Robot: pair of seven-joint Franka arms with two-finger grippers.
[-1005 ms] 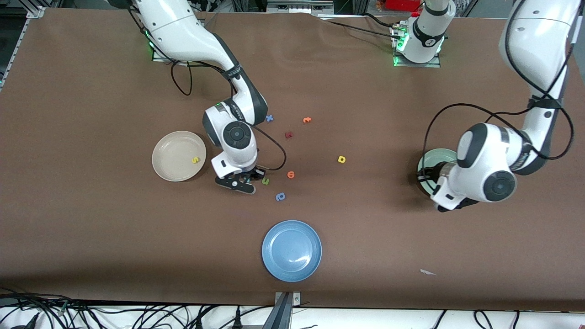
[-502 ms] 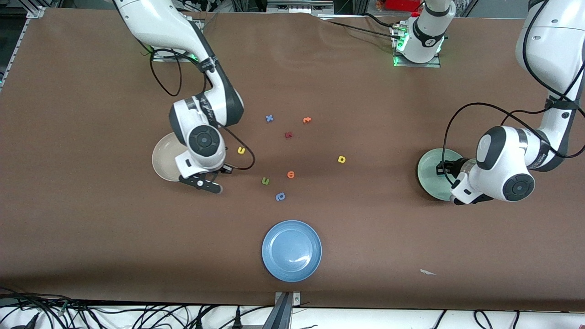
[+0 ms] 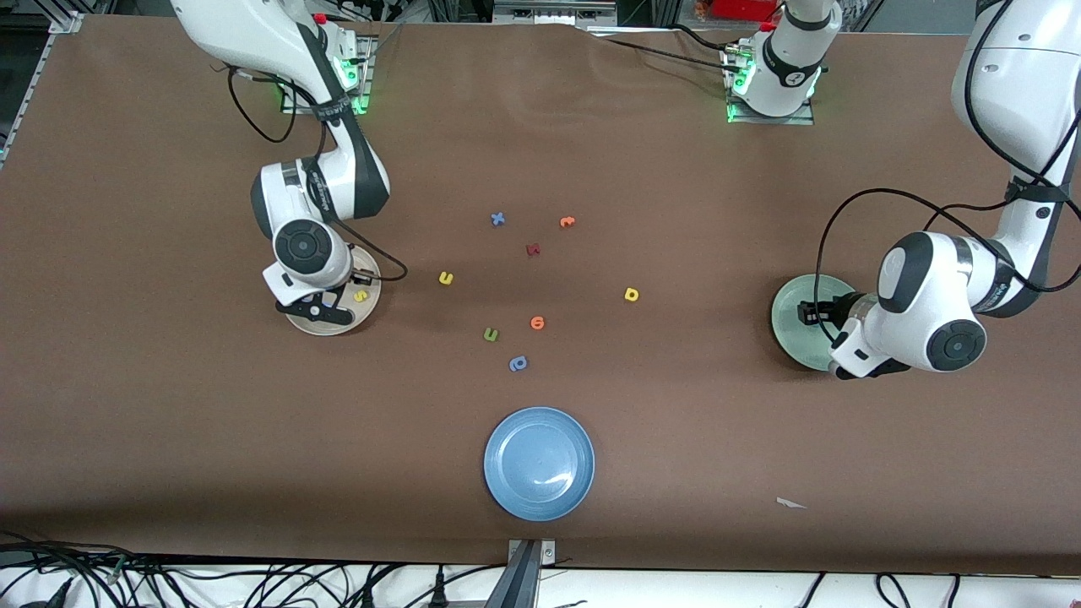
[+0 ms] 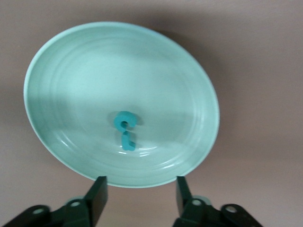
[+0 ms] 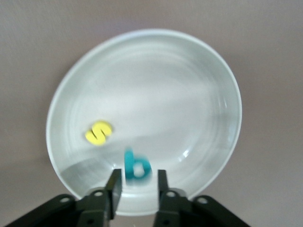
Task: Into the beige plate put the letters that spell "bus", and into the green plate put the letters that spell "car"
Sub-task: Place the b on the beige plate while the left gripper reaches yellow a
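Note:
My right gripper (image 3: pixel 323 312) (image 5: pixel 138 187) hangs open over the beige plate (image 3: pixel 365 314) (image 5: pixel 222 90). A teal b (image 5: pixel 136 165) shows loose between its fingertips, with a gap on each side. A yellow s (image 3: pixel 361 295) (image 5: pixel 98 132) lies in the same plate. My left gripper (image 3: pixel 812 319) (image 4: pixel 140 196) is open and empty over the rim of the green plate (image 3: pixel 790 329) (image 4: pixel 71 66), where a teal c (image 4: pixel 125 120) and a teal r (image 4: pixel 128 142) lie touching. A yellow u (image 3: pixel 445 278) and a yellow a (image 3: pixel 631 294) lie on the table between the plates.
Loose letters lie mid-table: a green u (image 3: pixel 491 335), an orange one (image 3: pixel 537 323), a blue-violet p (image 3: pixel 518 364), a blue x (image 3: pixel 498 219), another orange (image 3: pixel 567 222) and a dark red one (image 3: pixel 533 249). A blue plate (image 3: pixel 539 463) sits nearer the camera.
My right arm swung from beside the green u to over the beige plate and opened, uncovering the yellow u. My left gripper shifted over the green plate and opened.

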